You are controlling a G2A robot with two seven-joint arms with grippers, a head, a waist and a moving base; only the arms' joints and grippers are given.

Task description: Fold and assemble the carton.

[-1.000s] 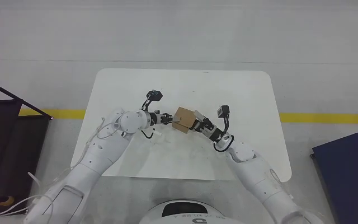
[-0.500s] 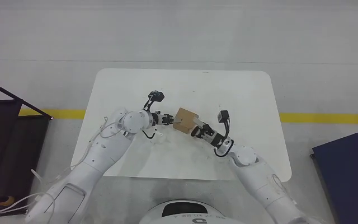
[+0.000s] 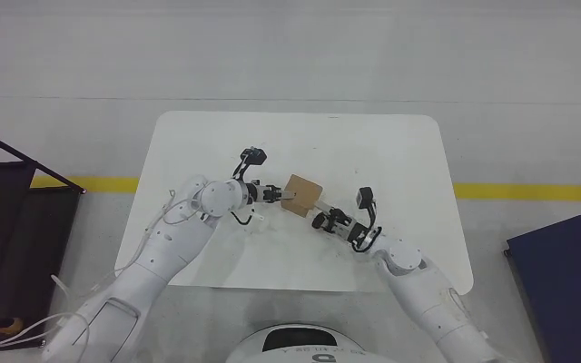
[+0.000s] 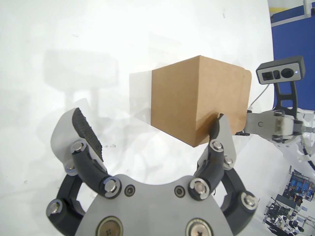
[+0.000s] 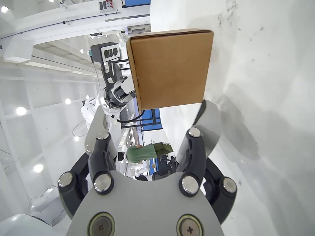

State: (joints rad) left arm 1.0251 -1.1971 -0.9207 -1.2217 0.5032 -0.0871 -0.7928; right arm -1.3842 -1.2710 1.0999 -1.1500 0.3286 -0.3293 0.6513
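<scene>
**Right arm off the carton, left still at it**

- Change: over the last second the right gripper [image 3: 320, 220] backed off toward the robot's body. It was against the carton [image 3: 301, 193] and now sits just off the carton's near corner. The carton turned slightly as it left and otherwise stayed put.
- Right gripper [image 5: 152, 111]: jaws spread wide, holding nothing. One fingertip [image 5: 206, 106] is right beside the bottom corner of the carton [image 5: 169, 69]; I can't tell if it touches.
- Left gripper [image 4: 149, 116] hasn't moved: jaws wide, nothing clamped. One fingertip [image 4: 219, 124] rests on a low corner of the carton [image 4: 196, 104]; the other pad [image 4: 87, 133] hangs well clear over the table [image 4: 123, 25].
- Where: the carton is flat on one face near the middle of the table [image 3: 381, 145], between the two grippers, with the left gripper [image 3: 270, 192] on its far-left side.
- Pose: close to a cube, so no real long axis. From above it reads as a near-square turned a little off the table's edges. A seam near one edge, on the face toward the right arm, looks like the fold of an untucked flap (not certain).
- Read: a round-cornered flap still sticks out past the carton's edge, so the folding isn't done yet. My guess is the right arm pulled back after a press, or to regrip.
</scene>
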